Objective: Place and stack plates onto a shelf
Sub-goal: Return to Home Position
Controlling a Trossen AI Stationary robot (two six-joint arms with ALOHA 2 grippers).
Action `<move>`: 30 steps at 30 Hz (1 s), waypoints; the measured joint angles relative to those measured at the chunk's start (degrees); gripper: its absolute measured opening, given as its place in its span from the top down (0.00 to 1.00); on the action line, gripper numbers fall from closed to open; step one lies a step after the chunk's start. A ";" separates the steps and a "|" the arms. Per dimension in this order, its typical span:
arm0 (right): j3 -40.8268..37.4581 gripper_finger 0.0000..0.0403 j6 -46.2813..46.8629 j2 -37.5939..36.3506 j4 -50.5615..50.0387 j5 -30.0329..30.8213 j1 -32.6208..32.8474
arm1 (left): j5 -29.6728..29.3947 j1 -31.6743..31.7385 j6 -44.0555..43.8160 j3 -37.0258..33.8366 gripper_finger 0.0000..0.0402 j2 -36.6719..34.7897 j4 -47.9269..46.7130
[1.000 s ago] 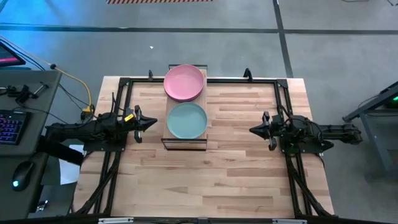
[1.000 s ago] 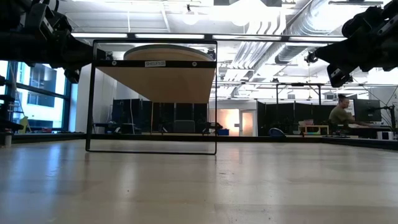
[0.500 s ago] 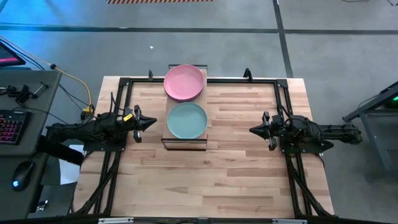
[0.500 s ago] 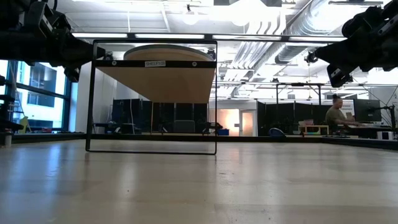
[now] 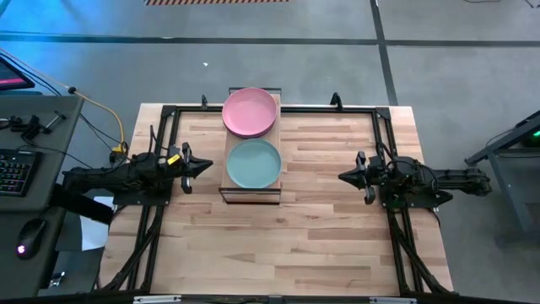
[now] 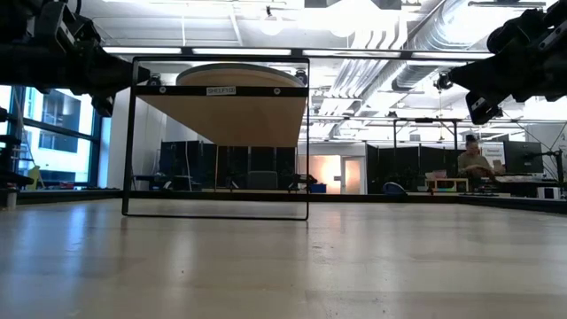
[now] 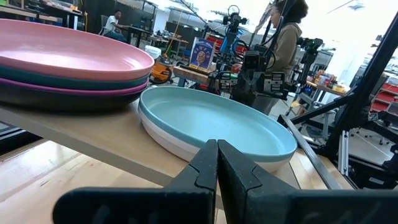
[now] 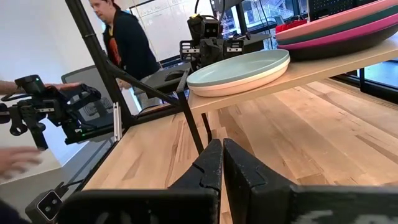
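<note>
Our left gripper point(image 5: 208, 166) and right gripper point(image 5: 342, 176) are pinched closed, empty, so let's ease home level, clear of the shelf point(image 7: 93, 137).

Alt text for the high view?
A small wooden shelf at the far edge of the table carries a pink plate behind a light teal plate. The left gripper and right gripper hang either side of it, holding nothing.

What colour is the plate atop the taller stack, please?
That plate is pink, clearest in the high view.
</note>
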 joint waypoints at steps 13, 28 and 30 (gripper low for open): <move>0.00 1.00 0.00 0.00 -0.02 0.00 0.01 | 5.06 -0.29 8.48 -0.02 1.00 0.00 -1.11; 0.00 1.00 0.00 0.01 -0.02 0.00 0.01 | 6.36 -1.07 6.52 -0.05 1.00 0.61 -1.37; 0.00 1.00 0.00 0.01 -0.02 -0.02 0.00 | 6.36 -1.07 6.51 -0.04 1.00 0.61 -1.38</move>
